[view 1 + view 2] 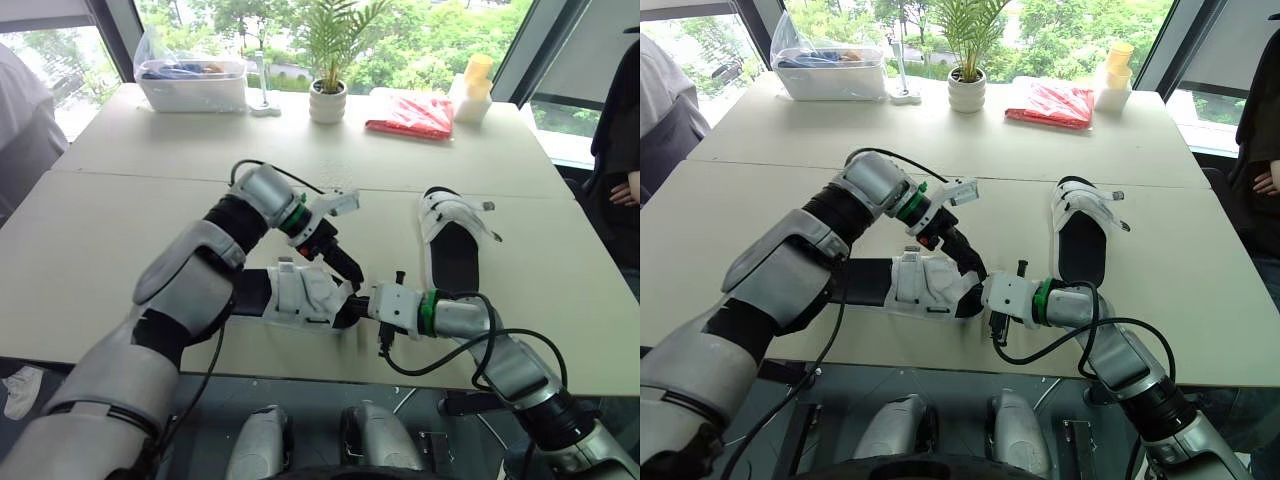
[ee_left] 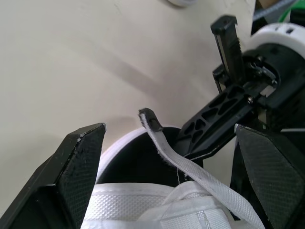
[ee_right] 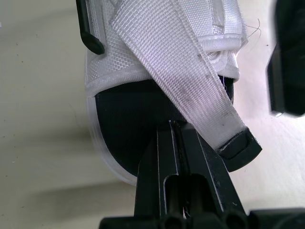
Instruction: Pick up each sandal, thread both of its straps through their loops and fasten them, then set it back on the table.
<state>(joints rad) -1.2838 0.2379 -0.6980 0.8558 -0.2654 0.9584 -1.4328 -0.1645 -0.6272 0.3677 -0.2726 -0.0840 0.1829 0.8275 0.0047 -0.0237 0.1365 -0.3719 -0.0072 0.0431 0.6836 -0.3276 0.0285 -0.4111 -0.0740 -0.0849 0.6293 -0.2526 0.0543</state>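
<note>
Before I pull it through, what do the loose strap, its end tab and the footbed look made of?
Strap: white woven webbing, matte; the grid weave shows, slightly soiled.
End tab: black, smooth-looking, probably moulded plastic or rubber.
Footbed of the sandal: black, matte, fine textile-like grain; can't tell foam from fabric.

- Near sandal (image 1: 300,295) lies on the table (image 1: 120,230), toe end touching the right gripper's (image 1: 352,307) fingertips.
- Loose strap (image 2: 190,169) runs between the left gripper's (image 1: 346,267) fingers.
- Second sandal (image 1: 455,245) lies beyond the right gripper's fingers, well apart.
</note>
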